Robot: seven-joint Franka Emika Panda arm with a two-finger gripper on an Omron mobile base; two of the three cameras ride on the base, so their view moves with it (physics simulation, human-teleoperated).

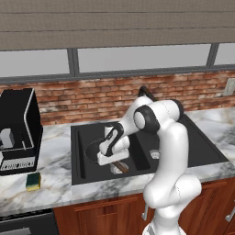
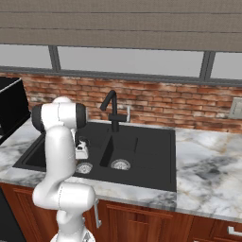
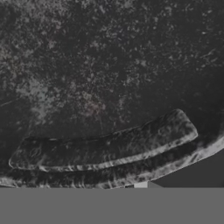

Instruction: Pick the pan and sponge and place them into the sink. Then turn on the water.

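Observation:
The black pan [image 1: 93, 150] lies low in the left basin of the black sink [image 1: 202, 147], and its brown handle [image 1: 120, 168] points toward the sink's front edge. My gripper [image 1: 110, 161] reaches down at the pan's near edge and is shut on the pan. In the hand view the speckled pan floor [image 3: 100, 65] and its curved rim [image 3: 109, 148] lie very close. The hand [image 2: 81, 150] also hangs over the left basin of the sink [image 2: 151, 156]. The yellow and green sponge [image 1: 33, 181] rests on the counter left of the sink. No water shows at the faucet [image 2: 112, 108].
A black box-shaped appliance [image 1: 18, 131] stands on the counter at the far left. Two silver drains [image 2: 120, 164] [image 2: 84, 167] sit in the basin floors. A brick wall and window run behind the sink, with marble counter [image 2: 208, 165] to the right.

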